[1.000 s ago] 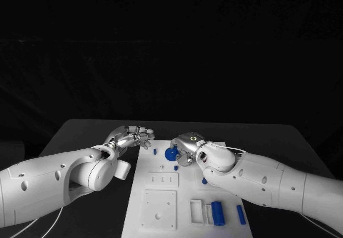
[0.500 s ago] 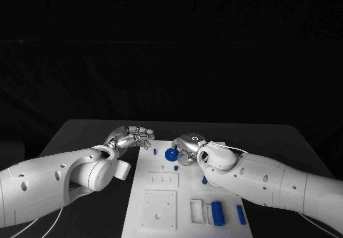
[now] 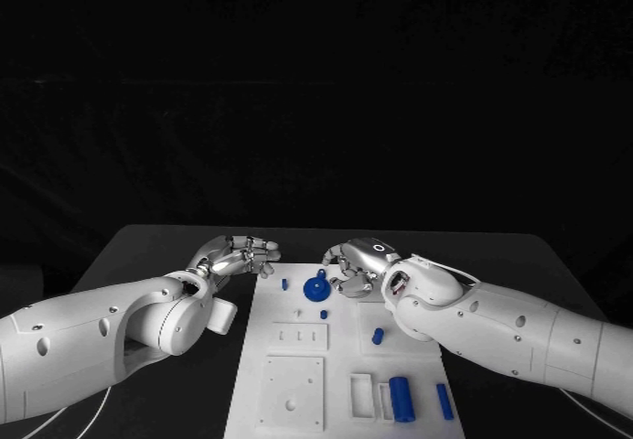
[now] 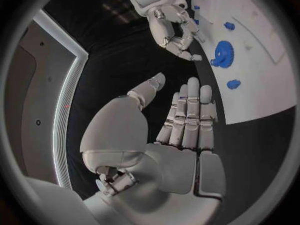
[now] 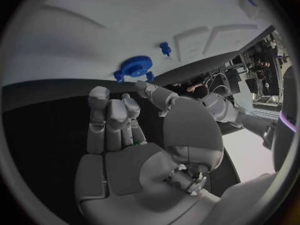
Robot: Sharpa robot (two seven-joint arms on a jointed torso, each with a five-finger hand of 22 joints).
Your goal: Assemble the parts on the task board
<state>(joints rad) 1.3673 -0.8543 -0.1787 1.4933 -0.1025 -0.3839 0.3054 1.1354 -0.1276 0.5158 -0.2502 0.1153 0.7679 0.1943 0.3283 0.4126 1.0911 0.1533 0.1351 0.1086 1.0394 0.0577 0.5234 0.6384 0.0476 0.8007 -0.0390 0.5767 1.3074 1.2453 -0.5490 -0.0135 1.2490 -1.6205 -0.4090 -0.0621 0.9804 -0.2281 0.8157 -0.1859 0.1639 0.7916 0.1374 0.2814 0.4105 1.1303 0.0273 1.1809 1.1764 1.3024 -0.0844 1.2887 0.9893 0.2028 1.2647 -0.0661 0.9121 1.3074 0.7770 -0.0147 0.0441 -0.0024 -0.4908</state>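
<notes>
Hovering over the far end of the task board (image 3: 297, 366), the right hand (image 3: 359, 265) has nothing in it. Its fingers (image 5: 107, 116) are curled in a little but stay apart, and they touch no part. A round blue gear (image 3: 316, 288) sits on the board just beside this hand, to the left of it. In the right wrist view the gear (image 5: 133, 66) lies past the fingertips with a gap between.

The left hand (image 3: 238, 256) is over the black table (image 3: 145, 247), close to the board's left edge. It holds nothing too. In the left wrist view its fingers (image 4: 187, 115) are held straight and side by side, with the thumb out to one side.

Small blue pegs (image 3: 323, 314) stand near the gear. More blue parts (image 3: 401, 395) lie at the near end of the board.
</notes>
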